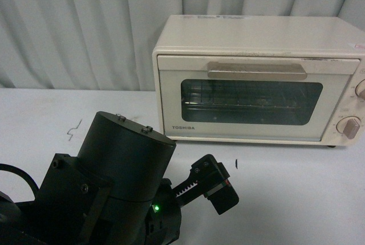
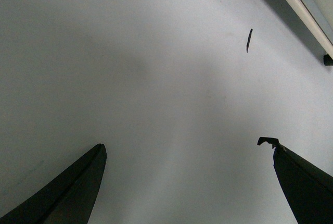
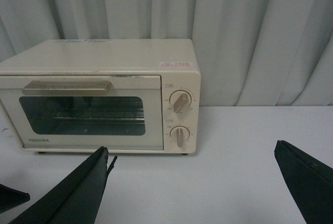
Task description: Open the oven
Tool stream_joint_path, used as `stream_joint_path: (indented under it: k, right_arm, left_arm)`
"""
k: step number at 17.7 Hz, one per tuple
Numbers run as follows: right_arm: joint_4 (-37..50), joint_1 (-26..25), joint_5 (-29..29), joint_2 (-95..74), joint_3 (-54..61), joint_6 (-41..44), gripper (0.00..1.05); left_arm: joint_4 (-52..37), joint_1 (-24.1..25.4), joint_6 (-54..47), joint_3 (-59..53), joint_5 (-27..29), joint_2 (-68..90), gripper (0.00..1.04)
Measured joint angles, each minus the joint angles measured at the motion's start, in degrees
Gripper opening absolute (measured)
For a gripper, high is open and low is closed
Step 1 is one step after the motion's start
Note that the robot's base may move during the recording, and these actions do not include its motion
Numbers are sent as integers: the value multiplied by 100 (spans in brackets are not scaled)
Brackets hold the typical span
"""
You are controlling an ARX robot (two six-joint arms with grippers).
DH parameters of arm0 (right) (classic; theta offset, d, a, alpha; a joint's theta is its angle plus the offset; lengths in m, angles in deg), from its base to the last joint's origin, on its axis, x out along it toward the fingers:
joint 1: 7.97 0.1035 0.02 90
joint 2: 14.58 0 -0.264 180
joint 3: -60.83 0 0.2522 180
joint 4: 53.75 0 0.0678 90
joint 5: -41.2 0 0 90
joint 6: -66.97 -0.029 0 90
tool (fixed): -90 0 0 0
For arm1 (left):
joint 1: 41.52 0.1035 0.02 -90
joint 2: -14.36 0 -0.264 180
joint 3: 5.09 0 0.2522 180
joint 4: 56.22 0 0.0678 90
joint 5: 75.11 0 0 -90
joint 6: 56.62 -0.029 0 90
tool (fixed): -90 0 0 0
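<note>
The cream-white oven (image 1: pixel 256 80) stands at the back right of the white table, its glass door shut. Its beige bar handle (image 1: pixel 256 70) runs across the top of the door, and the wire rack shows through the window. Two round knobs (image 1: pixel 349 127) sit at its right edge. My left arm fills the lower left of the front view. My left gripper (image 2: pixel 184 146) is open over bare table in front of the oven, touching nothing. My right gripper (image 3: pixel 191 148) is open and faces the oven (image 3: pixel 99 99) from a distance, with nothing between its fingers.
A pale pleated curtain (image 1: pixel 74 23) hangs behind the table. A short black mark (image 1: pixel 235 163) lies on the table in front of the oven, and a small scribble (image 1: pixel 74 130) lies to the left. The oven's lower front edge (image 2: pixel 302 10) shows in the left wrist view.
</note>
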Motion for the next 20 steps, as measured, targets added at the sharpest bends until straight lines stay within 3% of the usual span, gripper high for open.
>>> stream_joint_path:
  k: [1, 3, 4, 12, 14, 15, 20]
  right_arm:
    - [315, 127, 391, -96, 2, 221, 98]
    - [1980, 367, 1360, -1333, -116, 1165, 98]
    - [2529, 308, 1456, -1950, -184, 1567, 98]
    - [4253, -2, 1019, -3751, -673, 2437, 98]
    - [5370, -234, 719, -5248, -1561, 3021, 98]
    - [5534, -227, 522, -6057, -2118, 3381, 98]
    - [4859, 15, -55, -8238, -4006, 4854, 98]
  left_arm:
    - [0, -2, 0, 0, -2, 0, 98]
    - [2, -2, 0, 0, 11, 0, 98]
    - [2, 0, 0, 0, 13, 0, 98]
    - [0, 0, 0, 0, 15, 0, 98]
    - [2, 0, 0, 0, 15, 0, 98]
    - [2, 0, 0, 0, 17, 0, 98]
    - [0, -2, 0, 0, 22, 0, 98]
